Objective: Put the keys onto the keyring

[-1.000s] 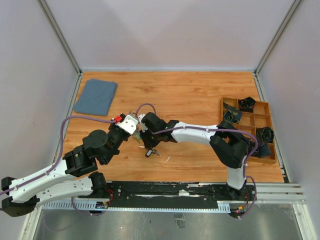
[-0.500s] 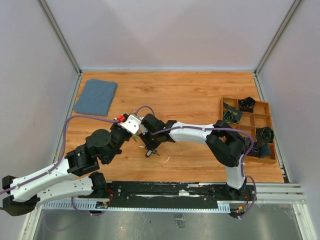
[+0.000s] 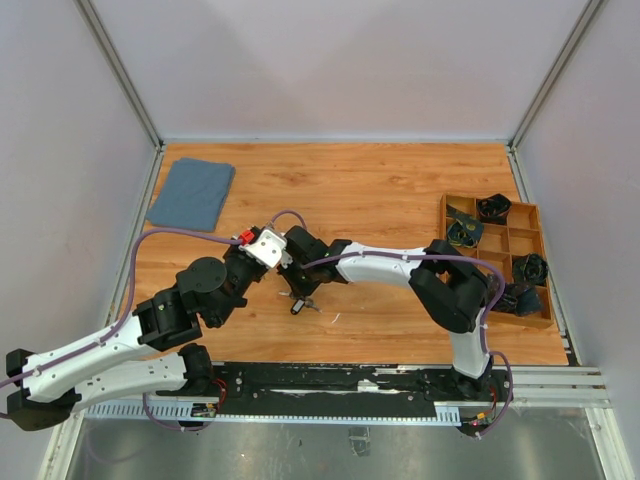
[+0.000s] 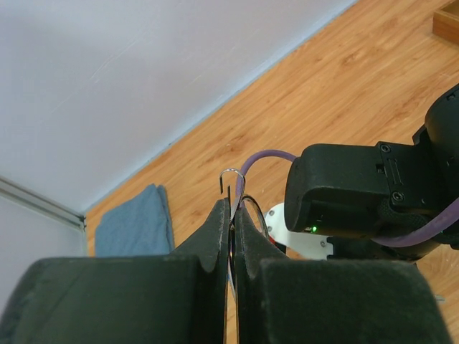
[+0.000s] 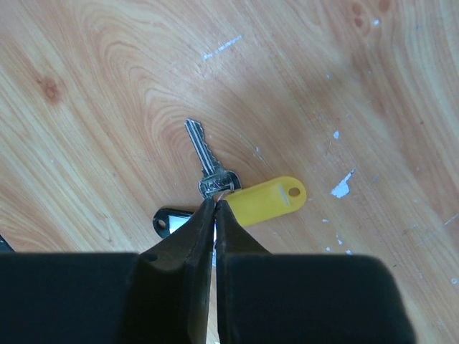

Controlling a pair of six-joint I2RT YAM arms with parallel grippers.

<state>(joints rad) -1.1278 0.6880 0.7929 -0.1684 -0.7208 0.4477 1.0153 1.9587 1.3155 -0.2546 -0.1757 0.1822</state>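
Keys [image 5: 209, 172] outside tray [image 3: 544, 262] of dark bundles [image 3: 493, 207]

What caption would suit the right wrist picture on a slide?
Right end effector, closed, at the head of a silver key with a yellow tag on the wooden table.

Keyring [image 4: 229, 170]: thin silver wire loop, upright, pinched in left claw [image 4: 233, 211]; silver key [image 5: 206, 161], yellow tag [image 5: 269, 199], flat at right claw [image 5: 214, 204] tips.
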